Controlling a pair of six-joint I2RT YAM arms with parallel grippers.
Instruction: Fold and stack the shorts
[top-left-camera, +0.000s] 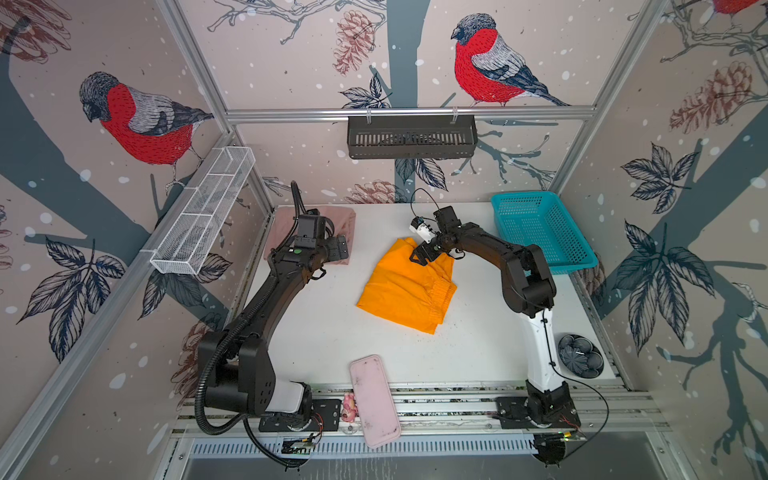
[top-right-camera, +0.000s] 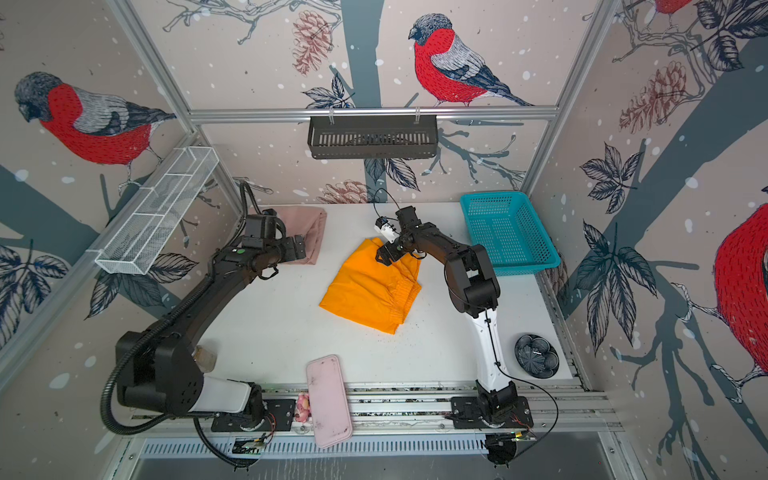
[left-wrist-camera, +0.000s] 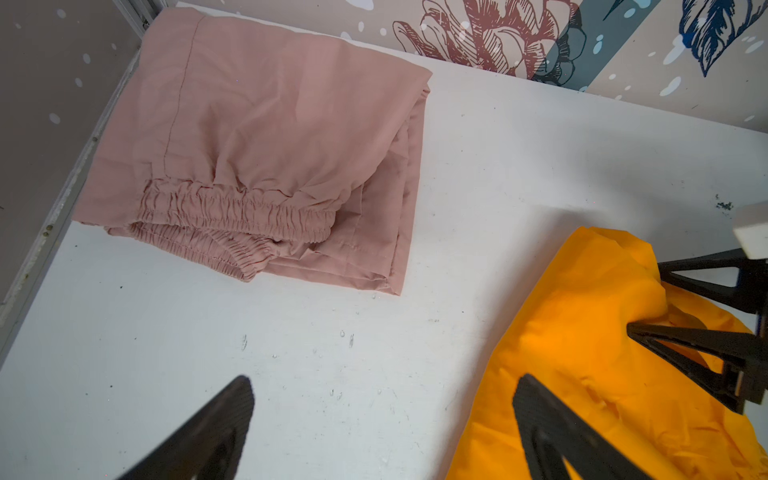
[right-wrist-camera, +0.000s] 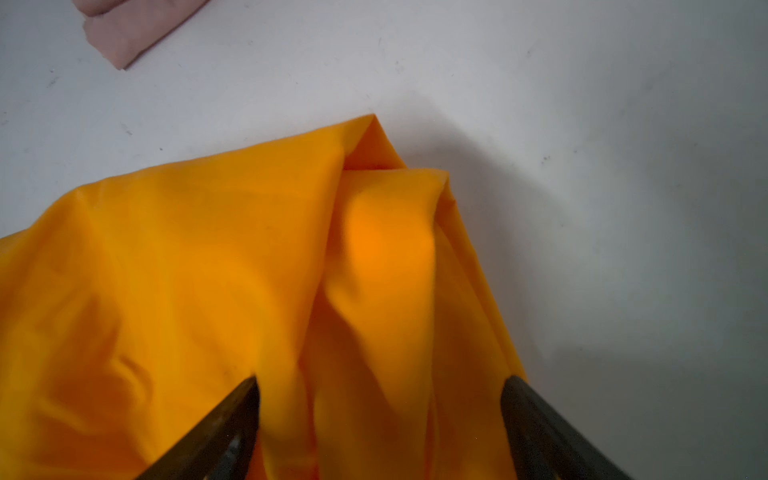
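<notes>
The table (top-left-camera: 478, 357) carried both shorts, well apart.
Orange shorts (top-left-camera: 405, 291) lay at centre, folded pink shorts (top-left-camera: 344, 222) at 10 o'clock; the right hand (right-wrist-camera: 381, 380) stood spread wide over the orange cloth, the left hand (left-wrist-camera: 384, 380) also spread, holding nothing.

Clock bearings are read in the top views, with the dial centred on the white table (top-left-camera: 324, 328).

**Orange shorts** (top-left-camera: 409, 291): I see these at the dial centre, folded into a rough diamond. Its points face 11 and 5 o'clock. The gathered elastic waist runs along the 3 o'clock edge. The 12 o'clock corner is rucked up into a raised ridge; the rest lies flat.

**Pink shorts** (top-left-camera: 343, 220): I see these at 10 o'clock, in the far corner, folded into a flat rectangular packet. In the left wrist view, the pink shorts (left-wrist-camera: 270, 124) show several stacked layers and a gathered waist doubled at one edge.

The two garments lie well apart and are not stacked.
</notes>
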